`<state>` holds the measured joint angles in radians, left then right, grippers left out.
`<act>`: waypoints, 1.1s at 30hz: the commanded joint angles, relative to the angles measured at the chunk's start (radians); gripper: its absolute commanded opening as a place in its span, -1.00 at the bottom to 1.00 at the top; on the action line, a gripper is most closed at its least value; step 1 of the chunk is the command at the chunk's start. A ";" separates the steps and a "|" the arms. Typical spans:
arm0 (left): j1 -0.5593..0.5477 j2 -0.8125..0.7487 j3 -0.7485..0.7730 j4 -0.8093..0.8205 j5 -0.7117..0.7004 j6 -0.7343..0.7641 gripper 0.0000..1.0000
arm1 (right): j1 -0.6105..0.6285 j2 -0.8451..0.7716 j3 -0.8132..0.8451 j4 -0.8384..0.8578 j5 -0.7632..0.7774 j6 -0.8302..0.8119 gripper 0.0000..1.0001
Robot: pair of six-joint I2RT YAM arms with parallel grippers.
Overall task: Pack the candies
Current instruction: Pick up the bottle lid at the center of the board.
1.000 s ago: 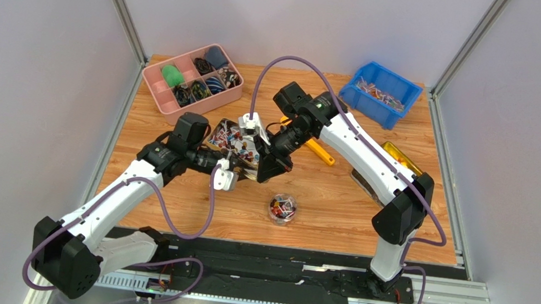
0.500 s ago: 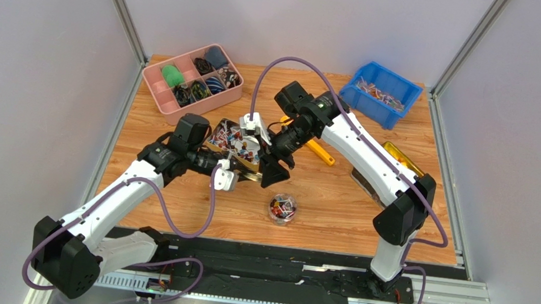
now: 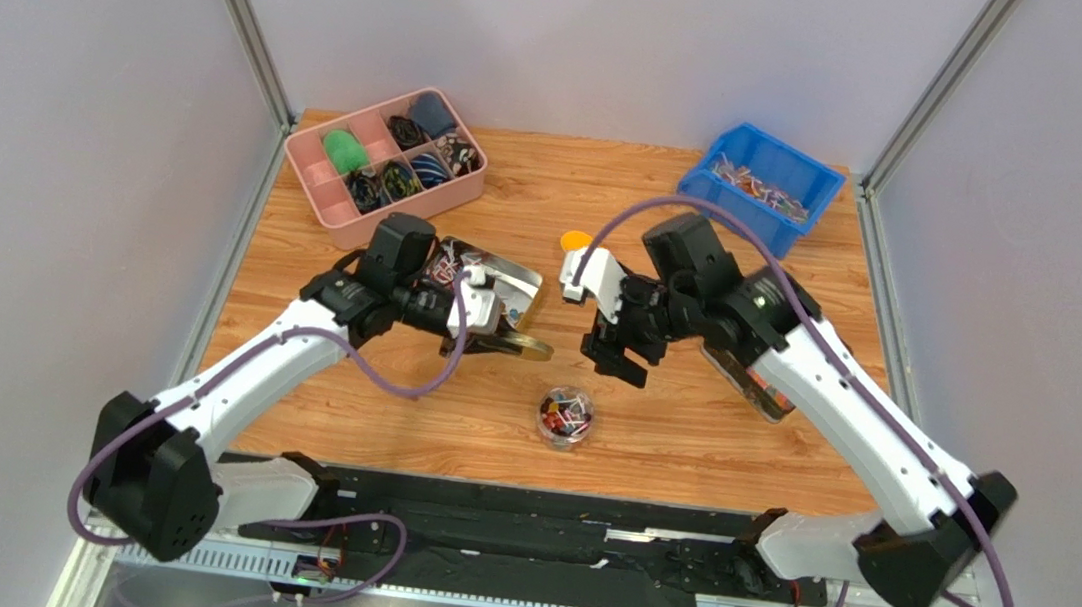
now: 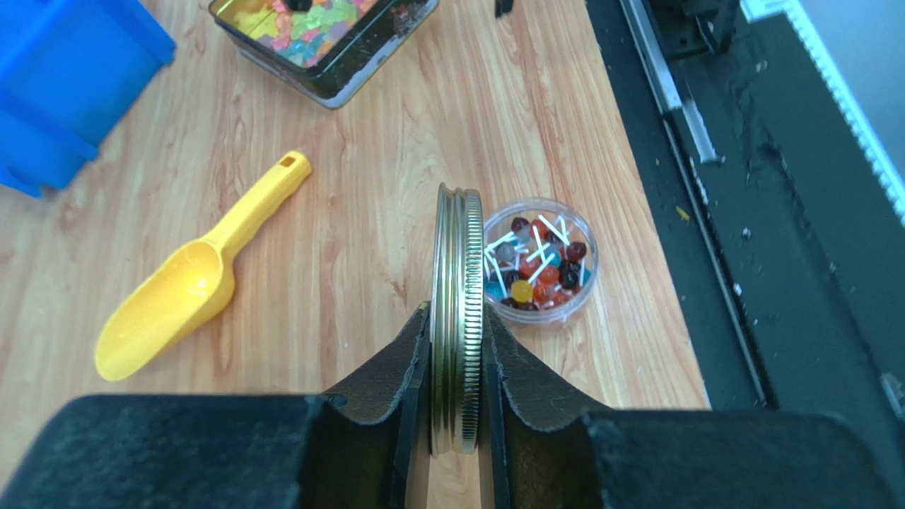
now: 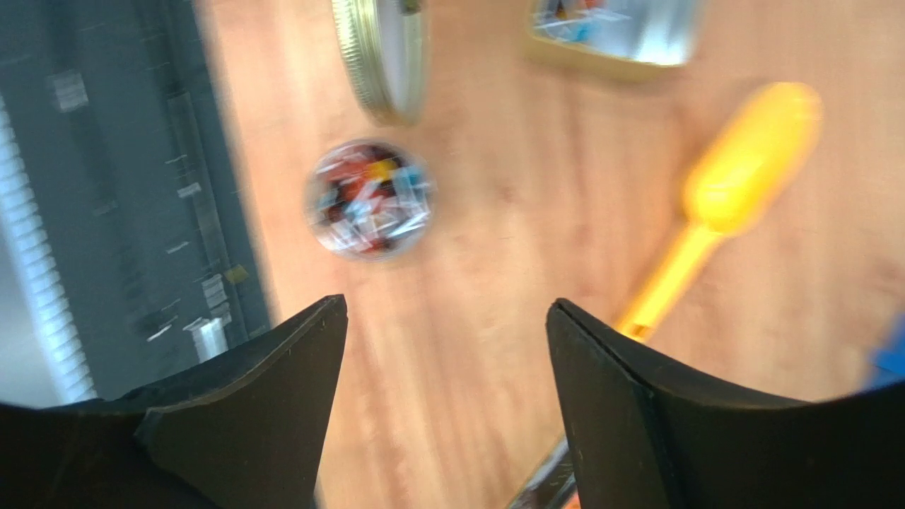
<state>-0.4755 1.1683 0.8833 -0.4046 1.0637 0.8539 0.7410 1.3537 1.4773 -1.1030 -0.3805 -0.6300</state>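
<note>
Gold lid (image 4: 457, 239) stands on edge, pinched narrow in my left claw (image 4: 457, 323) at lower centre, my right claw (image 5: 446, 308) wide and empty; the candies (image 4: 536, 278), likely light and slippery, fill the clear jar (image 4: 583, 228) right of centre, best gripped by its wall.

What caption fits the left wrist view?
Left gripper holds a metal lid on edge near the candy jar; yellow scoop alongside.

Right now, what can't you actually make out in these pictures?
Top view: the right arm covers most of the yellow scoop.
Right wrist view: motion blur smears the jar; its contents are unreadable.
Left wrist view: the top edge cuts off the gummy box; the lid shows only edge-on.
</note>
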 commanded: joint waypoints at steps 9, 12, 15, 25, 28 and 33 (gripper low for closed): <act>-0.003 0.425 0.440 -0.040 0.136 -0.673 -0.55 | 0.116 -0.252 -0.382 0.653 0.528 0.042 0.50; -0.003 0.514 0.511 -0.037 0.194 -0.774 -0.59 | 0.126 -0.260 -0.393 0.692 0.546 0.049 0.54; -0.002 0.588 0.562 -0.022 0.234 -0.868 -0.66 | 0.139 -0.255 -0.402 0.721 0.575 0.049 0.55; 0.006 0.686 0.585 0.201 0.369 -1.190 -0.66 | 0.213 -0.192 -0.430 0.764 0.617 0.036 0.58; 0.011 0.700 0.586 0.217 0.389 -1.211 -0.66 | 0.216 -0.173 -0.423 0.762 0.627 0.044 0.60; 0.015 0.700 0.586 0.219 0.398 -1.211 -0.66 | 0.216 -0.153 -0.411 0.755 0.629 0.069 1.00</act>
<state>-0.4683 1.8690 1.4319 -0.2287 1.4048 -0.3180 0.9531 1.1919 1.0496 -0.3935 0.2268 -0.5896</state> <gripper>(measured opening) 0.246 0.988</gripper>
